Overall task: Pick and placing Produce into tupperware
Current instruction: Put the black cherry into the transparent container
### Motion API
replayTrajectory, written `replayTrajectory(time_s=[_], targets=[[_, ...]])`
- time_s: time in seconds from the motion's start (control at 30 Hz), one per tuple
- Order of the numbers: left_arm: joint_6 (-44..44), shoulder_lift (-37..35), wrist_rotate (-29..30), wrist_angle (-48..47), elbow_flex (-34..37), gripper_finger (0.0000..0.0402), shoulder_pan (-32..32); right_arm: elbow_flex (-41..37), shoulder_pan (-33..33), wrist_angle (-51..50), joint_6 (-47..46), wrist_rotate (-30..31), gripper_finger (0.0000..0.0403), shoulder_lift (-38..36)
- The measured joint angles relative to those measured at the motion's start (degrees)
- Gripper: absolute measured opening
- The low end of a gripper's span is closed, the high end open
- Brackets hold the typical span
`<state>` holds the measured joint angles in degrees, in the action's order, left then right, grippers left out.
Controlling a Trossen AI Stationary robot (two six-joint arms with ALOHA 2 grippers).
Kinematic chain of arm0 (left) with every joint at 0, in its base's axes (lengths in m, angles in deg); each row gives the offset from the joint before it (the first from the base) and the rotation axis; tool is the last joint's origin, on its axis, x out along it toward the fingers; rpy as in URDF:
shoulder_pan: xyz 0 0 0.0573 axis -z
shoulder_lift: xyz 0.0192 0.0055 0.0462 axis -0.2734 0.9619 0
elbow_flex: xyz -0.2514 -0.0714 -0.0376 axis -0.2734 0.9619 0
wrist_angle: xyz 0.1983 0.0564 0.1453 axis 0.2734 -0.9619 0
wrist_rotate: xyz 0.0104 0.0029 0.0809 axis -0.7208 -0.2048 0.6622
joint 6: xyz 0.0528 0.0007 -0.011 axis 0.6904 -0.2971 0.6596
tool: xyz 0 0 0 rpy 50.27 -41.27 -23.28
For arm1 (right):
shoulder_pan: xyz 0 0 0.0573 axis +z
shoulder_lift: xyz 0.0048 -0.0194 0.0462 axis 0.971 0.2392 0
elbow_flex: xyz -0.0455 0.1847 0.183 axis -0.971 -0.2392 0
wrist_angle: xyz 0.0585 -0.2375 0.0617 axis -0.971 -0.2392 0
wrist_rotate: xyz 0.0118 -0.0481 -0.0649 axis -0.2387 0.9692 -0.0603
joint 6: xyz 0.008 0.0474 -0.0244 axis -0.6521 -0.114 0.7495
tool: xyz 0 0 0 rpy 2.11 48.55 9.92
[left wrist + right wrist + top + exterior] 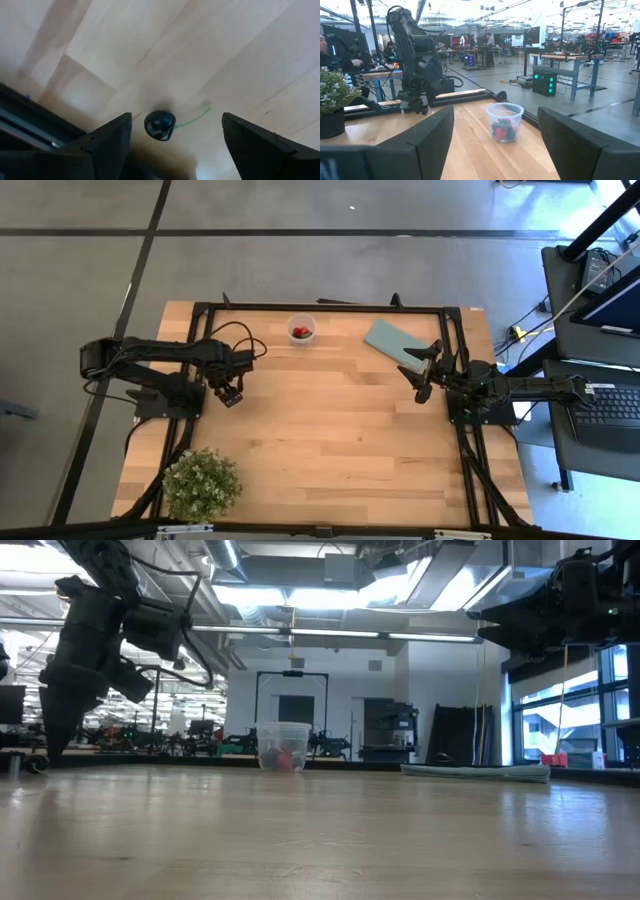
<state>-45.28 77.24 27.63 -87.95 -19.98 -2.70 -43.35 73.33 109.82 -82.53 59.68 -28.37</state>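
The left gripper hangs wide open directly over one dark berry with a green stem on the desk. The tupperware, already holding red produce, stands well apart at the far edge. The right gripper, also open, waits near the teal piece.

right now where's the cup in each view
high view: cup at the table's far edge, mid-width.
low view: centre, far across the table.
left wrist view: not in it.
right wrist view: centre, red pieces inside.
Shared landmark: the left arm.
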Motion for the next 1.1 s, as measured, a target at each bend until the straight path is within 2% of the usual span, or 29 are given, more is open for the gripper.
replayTrajectory(time_s=[0.67,0.83,1.1], targets=[[-0.7,0.0,3.0,4.6,0.0,0.03,0.0,0.0,0.0,0.0,0.0,0.0,0.0288,0.0],[-5.3,0.0,3.0,4.5,0.0,0.03,0.0,0.0,0.0,0.0,0.0,0.0,0.0288,0.0],[-19.5,0.0,4.4,2.4,0.0,0.03,0.0,0.0,0.0,0.0,0.0,0.0,0.0288,0.0]])
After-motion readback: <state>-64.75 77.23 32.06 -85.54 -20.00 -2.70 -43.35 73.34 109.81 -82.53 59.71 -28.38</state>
